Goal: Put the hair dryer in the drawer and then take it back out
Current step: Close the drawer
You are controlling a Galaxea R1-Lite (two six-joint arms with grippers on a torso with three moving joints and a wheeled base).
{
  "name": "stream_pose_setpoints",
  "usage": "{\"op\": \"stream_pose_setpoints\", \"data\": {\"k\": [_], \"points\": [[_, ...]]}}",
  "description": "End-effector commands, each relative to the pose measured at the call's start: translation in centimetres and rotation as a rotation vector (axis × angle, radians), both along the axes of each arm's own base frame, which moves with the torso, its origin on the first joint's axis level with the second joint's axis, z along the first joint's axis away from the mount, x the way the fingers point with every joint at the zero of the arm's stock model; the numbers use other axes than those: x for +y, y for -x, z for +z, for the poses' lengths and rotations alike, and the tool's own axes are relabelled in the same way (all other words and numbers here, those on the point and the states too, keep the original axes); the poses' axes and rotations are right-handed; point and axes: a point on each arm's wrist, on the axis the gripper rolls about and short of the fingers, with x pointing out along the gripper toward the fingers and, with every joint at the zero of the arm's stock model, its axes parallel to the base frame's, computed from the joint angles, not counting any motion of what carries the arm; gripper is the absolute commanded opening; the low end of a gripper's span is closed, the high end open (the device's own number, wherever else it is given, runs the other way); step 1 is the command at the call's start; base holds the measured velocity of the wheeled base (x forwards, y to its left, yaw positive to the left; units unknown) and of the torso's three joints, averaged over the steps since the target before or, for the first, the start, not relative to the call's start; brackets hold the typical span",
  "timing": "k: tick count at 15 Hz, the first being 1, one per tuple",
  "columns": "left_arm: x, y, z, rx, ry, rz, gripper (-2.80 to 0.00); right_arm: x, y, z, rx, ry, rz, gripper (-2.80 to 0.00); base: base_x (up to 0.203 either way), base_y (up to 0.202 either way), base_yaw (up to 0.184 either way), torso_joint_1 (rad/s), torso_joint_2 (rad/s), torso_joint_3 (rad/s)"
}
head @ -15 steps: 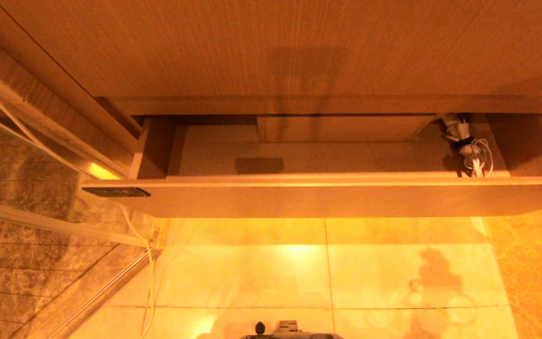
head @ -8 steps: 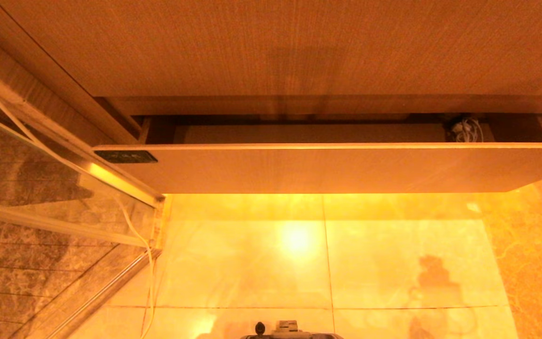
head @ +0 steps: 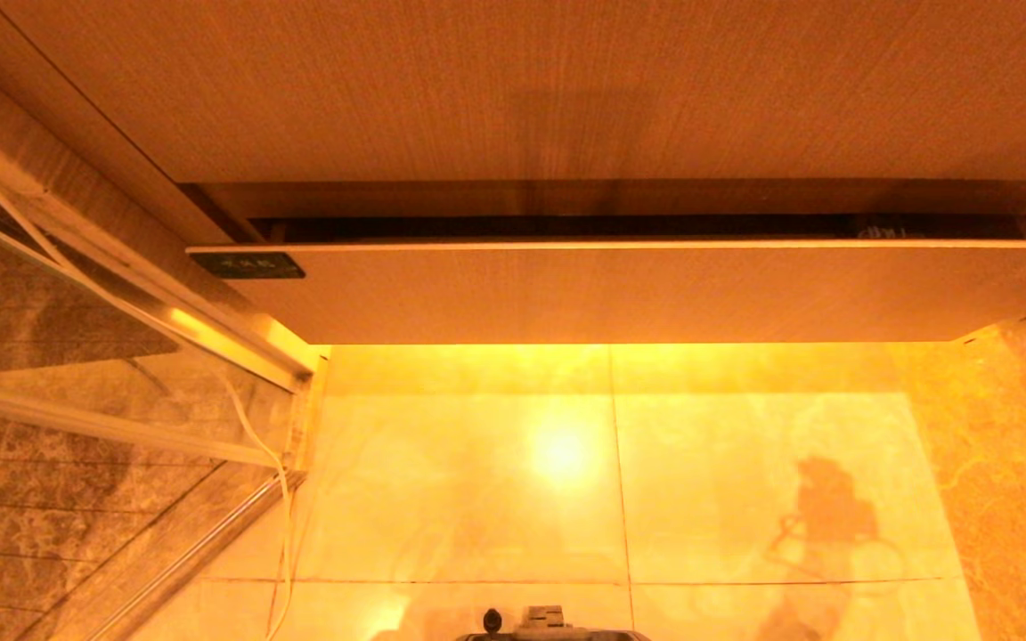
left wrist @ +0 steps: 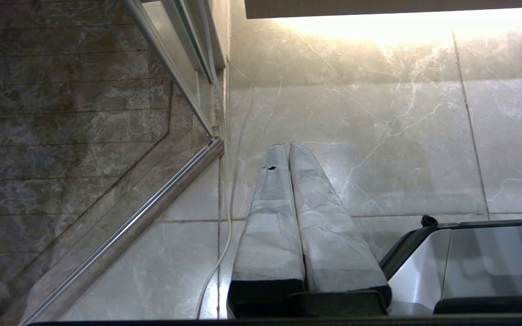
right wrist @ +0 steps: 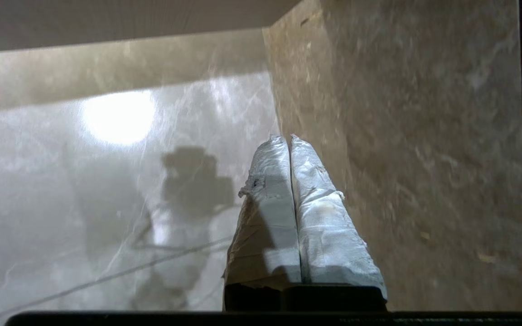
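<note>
The only writing is on the small dark rectangular label at the left end of the front of the wide light wood-grain drawer. It carries a few pale characters, too small and blurred to read.

Drawer: light wood-grain front, matt, smooth; small dark glossy label. Panel above: same wood grain, matt. Floor: polished marble-look tile, glossy, reflecting lamp glare. Shower frame: shiny metal rail, with glass. Cord: smooth white plastic. Left gripper and right gripper: fingers wrapped in wrinkled whitish tape, matt, frayed.
</note>
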Motion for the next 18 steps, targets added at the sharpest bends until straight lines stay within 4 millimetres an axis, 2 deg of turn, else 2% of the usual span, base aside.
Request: {"op": "stream_pose_setpoints", "data": {"k": [1, 8, 13, 18], "points": [[0.0, 0.0, 0.0, 0.001, -0.001, 0.0, -2.8, -1.0, -1.9, -1.1, 0.015, -0.006, 0.001, -2.8, 0.0, 0.0, 0.0, 0.0, 0.0, 0.0], [0.0, 0.0, 0.0, 0.001, -0.001, 0.0, -2.8, -3.1, -5.8, -1.1, -0.082, 0.059, 0.003, -2.8, 0.0, 0.0, 0.0, 0.0, 0.0, 0.0], [0.0, 0.0, 0.0, 0.001, 0.001, 0.0, -2.8, -3.6, -6.9, -0.6, -0.151, 0.094, 0.005, -2.8, 0.0, 0.0, 0.0, 0.0, 0.0, 0.0], [0.0, 0.0, 0.0, 0.001, 0.001, 0.0, -2.8, -3.5, -7.0, -0.3, -0.189, 0.097, 0.053, -2.8, 0.0, 0.0, 0.0, 0.0, 0.0, 0.0]]}}
